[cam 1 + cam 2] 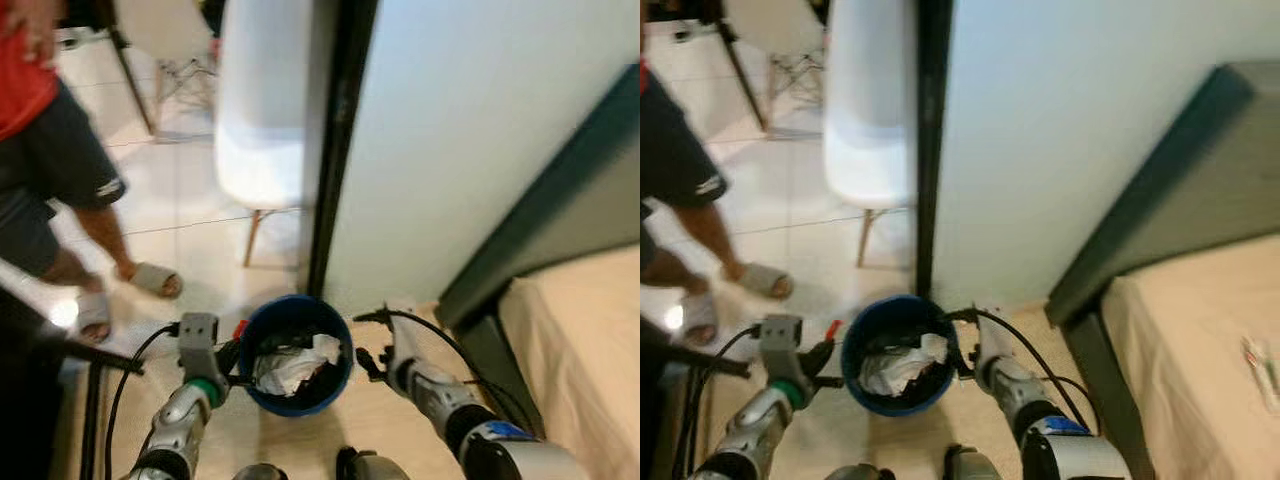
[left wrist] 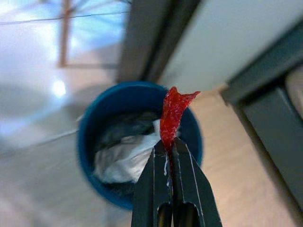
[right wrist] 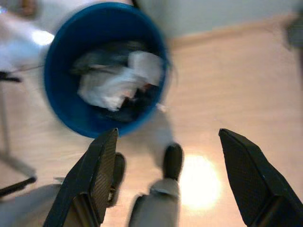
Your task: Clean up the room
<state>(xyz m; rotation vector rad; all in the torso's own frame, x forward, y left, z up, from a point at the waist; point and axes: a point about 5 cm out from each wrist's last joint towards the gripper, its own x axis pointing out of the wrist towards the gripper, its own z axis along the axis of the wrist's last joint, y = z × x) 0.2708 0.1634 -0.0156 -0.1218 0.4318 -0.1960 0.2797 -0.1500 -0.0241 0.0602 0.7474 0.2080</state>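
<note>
A blue bin [image 1: 295,352] stands on the floor [image 1: 200,225] just in front of the robot, near the foot of a white wall [image 1: 450,150], and crumpled white paper [image 1: 290,365] with some dark rubbish is already seen inside it. A small red scrap [image 2: 173,113] is pinched between the closed fingers of the left hand [image 2: 169,153], which is held at the left rim of the bin. The scrap is judged to be close to its drop point but not yet released, so this piece of the clean-up is nearly done; whether more litter remains elsewhere in the room cannot be told from these pictures.

The right hand [image 3: 168,142] is held at the right side of the bin with its fingers spread wide and nothing between them.

In the head views the red scrap is only a small fleck beside the left hand [image 1: 232,340], while the left wrist view makes the grip on it plain. The wide spread of the right fingers is made clear by the right wrist view, where the robot's own feet are also seen on the floor. A white chair [image 1: 262,130], the corner of a bed [image 1: 580,350] at the right, and a person [image 1: 60,180] in sandals standing at the far left are given by the head views.
</note>
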